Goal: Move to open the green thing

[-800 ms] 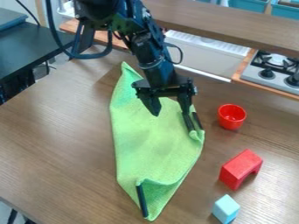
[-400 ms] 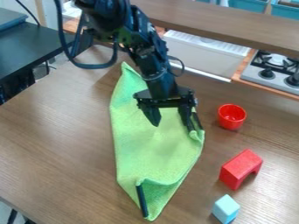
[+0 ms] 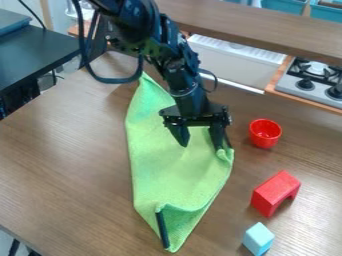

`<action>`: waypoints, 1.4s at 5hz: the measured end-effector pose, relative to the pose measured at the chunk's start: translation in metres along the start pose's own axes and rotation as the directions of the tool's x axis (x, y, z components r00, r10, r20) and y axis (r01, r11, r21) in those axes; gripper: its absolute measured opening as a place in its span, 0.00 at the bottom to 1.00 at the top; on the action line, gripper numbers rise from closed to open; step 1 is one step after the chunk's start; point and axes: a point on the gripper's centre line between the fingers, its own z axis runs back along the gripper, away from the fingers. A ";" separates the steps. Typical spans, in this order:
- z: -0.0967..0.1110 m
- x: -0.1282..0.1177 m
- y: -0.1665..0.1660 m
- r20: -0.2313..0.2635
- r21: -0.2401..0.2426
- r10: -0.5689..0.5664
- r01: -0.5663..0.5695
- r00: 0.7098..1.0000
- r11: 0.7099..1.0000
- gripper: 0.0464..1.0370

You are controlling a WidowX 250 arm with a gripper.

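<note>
So, the jaws are wide apart, with the 2 fingers of the black gripper [image 3: 201, 147] pointing down over the green cloth [image 3: 175, 175] and nothing held between them. The finger on the cup side is right at a small bunched fold on the cloth's edge; can't tell if it's actually touching.

The cloth lies long and rumpled on the wooden table [image 3: 67, 170], running from behind the arm [image 3: 180, 72] down toward the bottom of the view. Its near end is partly folded over, with a dark strip [image 3: 162, 230] along the edge there.

Out to the right of the cloth you've got 3 toys: a red cup [image 3: 265, 134] sitting upright, then a red arch block [image 3: 273, 193] nearer the camera, then a light blue block [image 3: 258, 239] nearest. Way off at the upper right is a stove [image 3: 308, 85], and a black table [image 3: 40, 55] is at the upper left.
</note>
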 end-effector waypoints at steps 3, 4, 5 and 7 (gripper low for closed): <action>-0.005 0.015 -0.003 -0.006 0.003 0.018 -0.018 1.000 1.000 0.96; -0.009 0.015 0.000 -0.010 0.016 0.026 -0.026 1.000 1.000 0.96; -0.014 0.013 0.003 -0.020 0.031 0.032 -0.032 0.999 0.999 0.96; -0.017 0.015 -0.004 -0.009 0.043 0.018 -0.017 1.000 0.999 0.94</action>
